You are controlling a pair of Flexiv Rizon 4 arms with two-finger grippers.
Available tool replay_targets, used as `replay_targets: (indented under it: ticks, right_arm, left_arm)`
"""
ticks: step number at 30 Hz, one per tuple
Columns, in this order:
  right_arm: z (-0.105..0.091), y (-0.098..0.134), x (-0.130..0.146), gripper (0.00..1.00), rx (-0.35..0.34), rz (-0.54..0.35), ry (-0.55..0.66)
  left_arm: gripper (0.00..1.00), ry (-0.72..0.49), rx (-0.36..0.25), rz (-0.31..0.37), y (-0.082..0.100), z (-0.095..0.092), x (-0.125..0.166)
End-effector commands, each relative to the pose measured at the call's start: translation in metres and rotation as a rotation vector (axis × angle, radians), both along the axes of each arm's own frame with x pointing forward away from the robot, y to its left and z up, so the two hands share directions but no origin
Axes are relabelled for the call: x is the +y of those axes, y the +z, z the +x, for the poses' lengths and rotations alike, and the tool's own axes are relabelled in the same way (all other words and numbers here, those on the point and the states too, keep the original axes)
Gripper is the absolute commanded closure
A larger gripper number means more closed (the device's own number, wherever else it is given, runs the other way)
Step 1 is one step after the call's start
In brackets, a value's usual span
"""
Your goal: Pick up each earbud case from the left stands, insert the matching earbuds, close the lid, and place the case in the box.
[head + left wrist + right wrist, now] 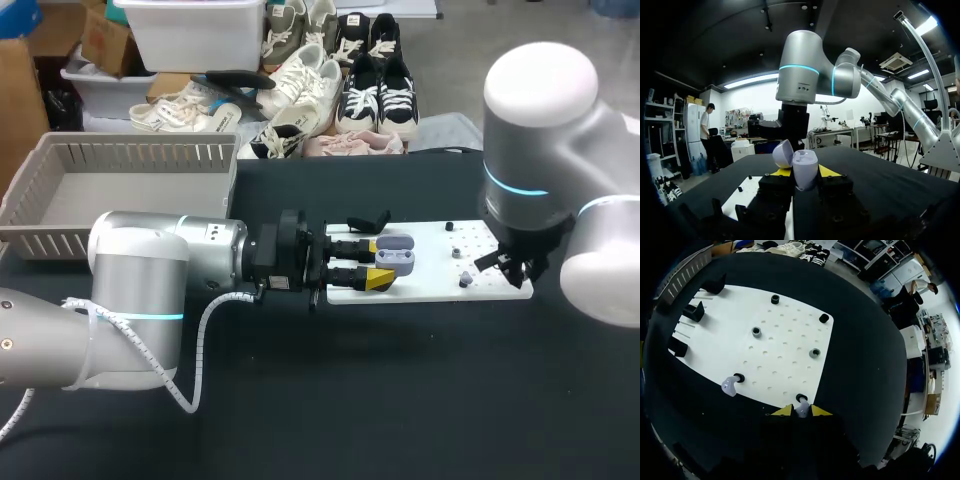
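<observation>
Lavender earbud case [805, 167], lid swung open to one side, pinched from both sides by the yellow tips of the left gripper [804, 174]. Just right of centre in the head view, over the left end of the white board [440, 290]; long axis across the frame, open side up by the look of it.

Further along the board, right of centre: right gripper [802, 412] pointing straight down, tips pressed onto a pale earbud [802, 408] beside a black peg. Hence the deciding relation: held case well apart from that earbud, leftward across the board, right arm plainly the nearer to the bud. Probably next: lift, then carry across to the open case.

From the right wrist: a second earbud [729, 386] beside another peg, and black stands [694, 312] at the board's end farthest from that gripper.

From the head and right wrist views, upper left: slatted grey box [140, 155].
</observation>
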State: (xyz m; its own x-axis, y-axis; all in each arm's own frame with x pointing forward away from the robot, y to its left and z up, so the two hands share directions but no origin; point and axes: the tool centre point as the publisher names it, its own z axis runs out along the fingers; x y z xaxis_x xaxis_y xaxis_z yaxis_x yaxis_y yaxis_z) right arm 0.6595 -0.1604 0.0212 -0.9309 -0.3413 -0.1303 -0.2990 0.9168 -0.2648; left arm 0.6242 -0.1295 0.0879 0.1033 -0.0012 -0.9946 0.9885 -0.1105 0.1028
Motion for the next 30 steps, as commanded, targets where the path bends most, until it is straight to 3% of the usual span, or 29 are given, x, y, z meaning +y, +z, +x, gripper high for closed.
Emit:
replay_targets:
  ticks: [1,13,14,18,30]
  right_arm:
    - [0.001,0.000,0.001,1.00,0.000,0.001,-0.003]
    - [0.000,0.003,0.003,1.00,-0.004,0.000,-0.003]
    - [-0.005,0.023,0.004,1.00,-0.021,-0.004,-0.007]
    - [-0.008,0.035,0.005,1.00,-0.032,-0.010,-0.012]
    - [-0.006,0.053,0.013,1.00,-0.068,0.016,0.015]
  left_arm:
    - [1.00,0.002,-0.001,-0.001,0.000,0.000,0.000]
    - [1.00,0.002,-0.001,-0.001,0.000,0.000,0.000]
    - [1.00,0.002,-0.001,-0.001,0.000,0.000,0.000]
    - [1.00,0.002,-0.001,-0.001,0.000,0.000,0.000]
    - [1.00,0.002,-0.001,-0.001,0.000,0.000,0.000]
